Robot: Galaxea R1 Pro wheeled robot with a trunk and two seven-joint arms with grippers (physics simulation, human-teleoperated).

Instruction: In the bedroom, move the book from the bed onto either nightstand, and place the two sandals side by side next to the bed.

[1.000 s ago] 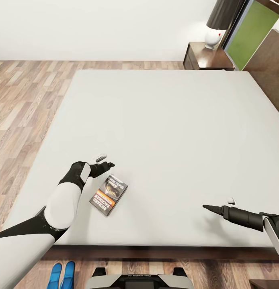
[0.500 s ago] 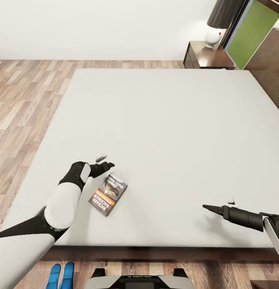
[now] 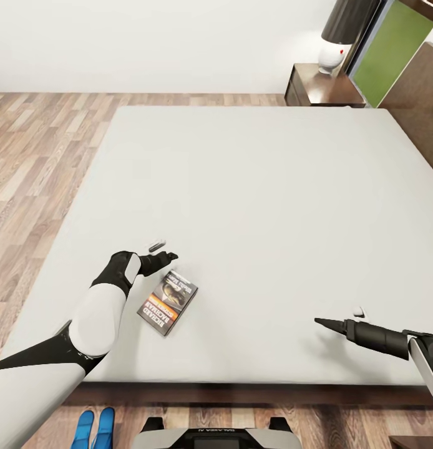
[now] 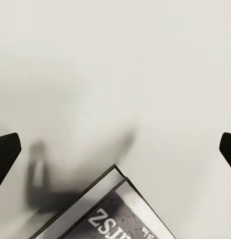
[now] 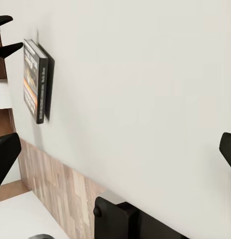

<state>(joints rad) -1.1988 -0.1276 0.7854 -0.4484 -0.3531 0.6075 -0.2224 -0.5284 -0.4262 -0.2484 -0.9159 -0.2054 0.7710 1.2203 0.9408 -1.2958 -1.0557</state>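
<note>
The book (image 3: 169, 303) lay flat on the bed (image 3: 254, 206) near its foot edge, left hand (image 3: 165, 251) hovering spread open just beside it, right hand (image 3: 339, 318) open well apart

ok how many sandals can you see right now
2. Both sandals lie side by side on the wood floor at the head view's bottom edge, just off the bed frame near the robot's left arm, partly cut off.
</note>
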